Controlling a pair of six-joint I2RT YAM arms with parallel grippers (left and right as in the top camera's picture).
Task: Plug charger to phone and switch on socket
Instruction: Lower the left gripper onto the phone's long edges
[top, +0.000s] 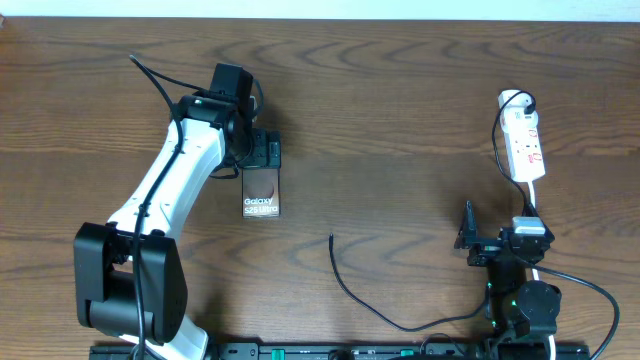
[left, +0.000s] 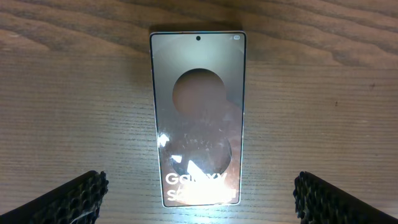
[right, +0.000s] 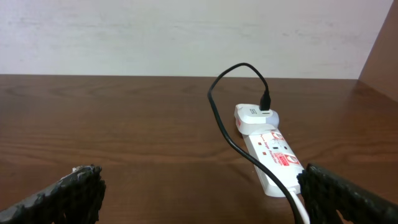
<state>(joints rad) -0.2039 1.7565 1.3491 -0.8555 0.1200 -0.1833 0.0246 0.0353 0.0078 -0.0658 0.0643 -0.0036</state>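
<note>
The phone (top: 262, 193) lies flat on the wooden table, a bronze slab with white "Galaxy" lettering. In the left wrist view the phone (left: 198, 112) lies between my two fingers. My left gripper (top: 262, 155) (left: 199, 199) is open and empty over the phone, not touching it. The socket (top: 524, 142) (right: 273, 155) is a white strip at the far right with a white adapter (right: 256, 118) plugged in. The charger cable (top: 375, 312) (right: 230, 134) runs from the adapter to a free plug end (top: 332, 237) on the table. My right gripper (top: 490, 240) (right: 202, 193) is open and empty, short of the socket.
The left arm (top: 165, 185) stretches from the front left base toward the phone. The socket's white cord (top: 533, 195) runs down past the right arm. A pale wall (right: 186, 37) rises behind the table's far edge.
</note>
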